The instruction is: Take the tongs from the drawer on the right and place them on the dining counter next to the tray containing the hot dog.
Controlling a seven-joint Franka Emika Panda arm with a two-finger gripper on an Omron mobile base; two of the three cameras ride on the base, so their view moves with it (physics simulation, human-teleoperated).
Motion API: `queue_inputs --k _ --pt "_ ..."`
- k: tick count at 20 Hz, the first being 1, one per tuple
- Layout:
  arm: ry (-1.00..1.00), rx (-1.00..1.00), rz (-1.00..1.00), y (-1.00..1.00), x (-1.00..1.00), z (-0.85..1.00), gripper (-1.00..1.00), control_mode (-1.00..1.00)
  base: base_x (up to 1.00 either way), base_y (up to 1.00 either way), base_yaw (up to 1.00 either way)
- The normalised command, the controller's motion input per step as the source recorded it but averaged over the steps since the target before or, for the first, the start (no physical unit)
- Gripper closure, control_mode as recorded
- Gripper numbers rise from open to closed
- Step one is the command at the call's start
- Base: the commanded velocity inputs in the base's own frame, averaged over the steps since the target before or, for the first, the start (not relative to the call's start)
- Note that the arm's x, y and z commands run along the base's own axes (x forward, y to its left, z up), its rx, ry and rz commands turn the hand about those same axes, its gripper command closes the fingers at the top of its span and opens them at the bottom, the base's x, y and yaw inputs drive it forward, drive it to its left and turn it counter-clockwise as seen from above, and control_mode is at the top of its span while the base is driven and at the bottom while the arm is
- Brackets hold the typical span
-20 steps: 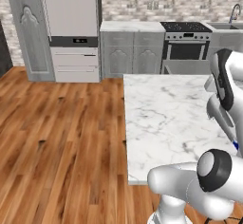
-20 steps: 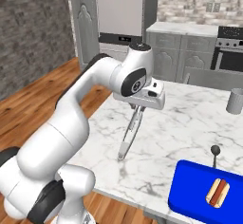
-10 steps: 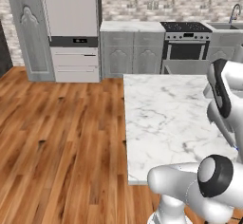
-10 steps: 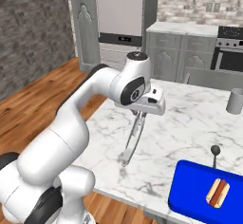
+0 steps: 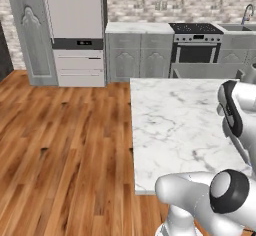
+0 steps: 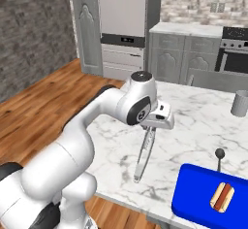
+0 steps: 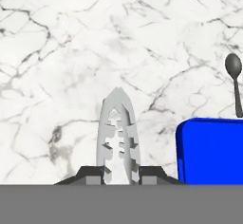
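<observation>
My gripper (image 6: pixel 151 127) is shut on the top end of the silver tongs (image 6: pixel 144 153), which hang tilted over the dining counter (image 6: pixel 193 126) with their tips close to the marble. The blue tray (image 6: pixel 193 196) lies to their right at the counter's near edge, with the hot dog (image 6: pixel 222 197) in it. In the hand view the tongs (image 7: pixel 117 133) rise between my gripper's (image 7: pixel 121 173) dark fingers, and the tray (image 7: pixel 209 147) sits just right of them. The grey drawer (image 5: pixel 205 70) stands pulled out beyond the counter's far edge.
A dark spoon (image 6: pixel 219 157) lies just behind the tray, seen also as the spoon (image 7: pixel 233 71) in the hand view. A grey cup (image 6: pixel 240 103) stands at the counter's far right. Stove (image 5: pixel 197 50) and cabinets line the back wall; wooden floor lies left.
The hand has come down and a little to the right with the tongs, bringing their tips nearer the marble and the tray. The grip has stayed shut.
</observation>
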Motion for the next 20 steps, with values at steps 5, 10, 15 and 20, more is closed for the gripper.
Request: queue_inputs --k 5,10,15,20 --pt "0.00 0.00 -0.01 -0.43 0.00 -0.24 1.00 -1.00 0.00 0.00 0.00" --pt "0.00 0.00 -0.01 -0.26 0.02 -0.21 1.00 -1.00 0.00 0.00 0.00" --pt "0.00 0.00 0.00 0.00 0.05 -0.21 1.00 -1.00 0.00 0.00 0.00" --pt "0.00 0.00 0.00 0.00 0.03 -0.28 1.00 -1.00 0.00 0.00 0.00"
